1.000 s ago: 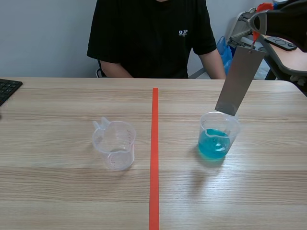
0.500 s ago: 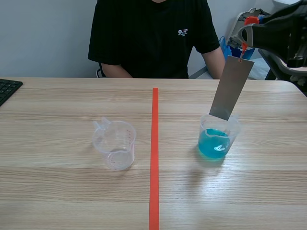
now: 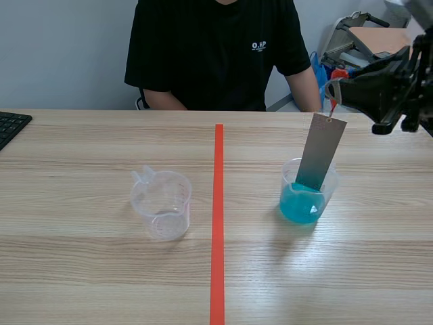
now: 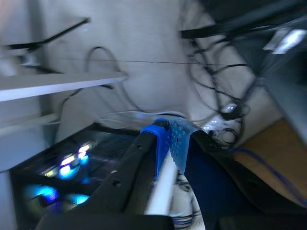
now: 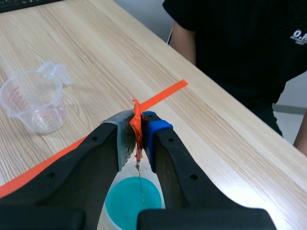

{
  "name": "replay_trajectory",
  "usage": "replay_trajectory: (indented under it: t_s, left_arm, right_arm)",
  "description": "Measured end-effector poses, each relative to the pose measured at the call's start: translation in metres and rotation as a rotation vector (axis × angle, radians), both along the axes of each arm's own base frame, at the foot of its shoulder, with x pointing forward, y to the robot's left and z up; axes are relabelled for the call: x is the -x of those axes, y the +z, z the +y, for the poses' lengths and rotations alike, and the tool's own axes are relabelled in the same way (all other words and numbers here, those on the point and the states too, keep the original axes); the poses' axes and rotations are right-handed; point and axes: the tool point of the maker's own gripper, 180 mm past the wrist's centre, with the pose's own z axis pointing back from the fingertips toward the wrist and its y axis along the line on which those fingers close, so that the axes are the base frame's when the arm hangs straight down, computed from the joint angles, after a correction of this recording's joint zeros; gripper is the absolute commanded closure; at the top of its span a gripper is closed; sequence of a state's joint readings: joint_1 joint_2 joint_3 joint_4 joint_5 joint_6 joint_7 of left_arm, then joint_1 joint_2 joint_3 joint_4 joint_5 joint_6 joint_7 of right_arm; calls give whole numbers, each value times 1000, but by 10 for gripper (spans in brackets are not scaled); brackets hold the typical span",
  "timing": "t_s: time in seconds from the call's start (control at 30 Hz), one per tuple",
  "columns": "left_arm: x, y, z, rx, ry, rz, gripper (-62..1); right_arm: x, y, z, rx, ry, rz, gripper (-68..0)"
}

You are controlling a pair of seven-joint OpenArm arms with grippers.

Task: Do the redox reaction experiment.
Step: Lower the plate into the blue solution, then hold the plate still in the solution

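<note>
Directly beneath the right pincer (image 5: pixel 138 126) hangs the metal strip (image 3: pixel 320 154).

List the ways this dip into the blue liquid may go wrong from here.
1. The metal strip hangs only by a thin orange tie pinched in the right claw; it might slip or swing and splash.
2. The strip stands tilted, close to the rim of the light plastic cup; a sideways nudge may tip it and spill the blue liquid.

Soft, even light is falling on the table (image 3: pixel 101 271); the empty cup (image 3: pixel 162 203) and beaker (image 3: pixel 308 196) are casting faint shadows.
</note>
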State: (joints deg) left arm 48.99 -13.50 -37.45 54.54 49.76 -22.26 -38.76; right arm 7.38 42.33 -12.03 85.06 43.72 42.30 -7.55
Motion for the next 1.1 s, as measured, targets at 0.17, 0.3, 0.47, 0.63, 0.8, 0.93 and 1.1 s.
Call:
replay_trajectory:
  t_s: [0.17,0.3,0.47,0.63,0.8,0.93,1.1]
  left_arm:
    - [-18,-25,-29,26,-15,11,-40]
    - [-41,-35,-46,46,-47,-8,-40]
    - [-61,-44,-53,33,-67,-11,-40]
    - [-74,-44,-52,24,-67,-30,-40]
    - [-73,-44,-53,27,-68,-30,-40]
    - [-73,-44,-53,27,-68,-30,-40]
    - [-73,-44,-53,27,-68,-30,-40]
  right_arm:
    - [0,-23,4,16,-5,27,-15]
    - [0,-41,5,23,-12,45,-15]
    - [3,-49,11,8,2,44,-15]
    - [3,-50,12,13,7,41,-15]
    - [3,-50,12,13,7,41,-15]
    - [3,-50,12,13,8,41,-15]
    - [3,-50,12,16,8,41,-15]
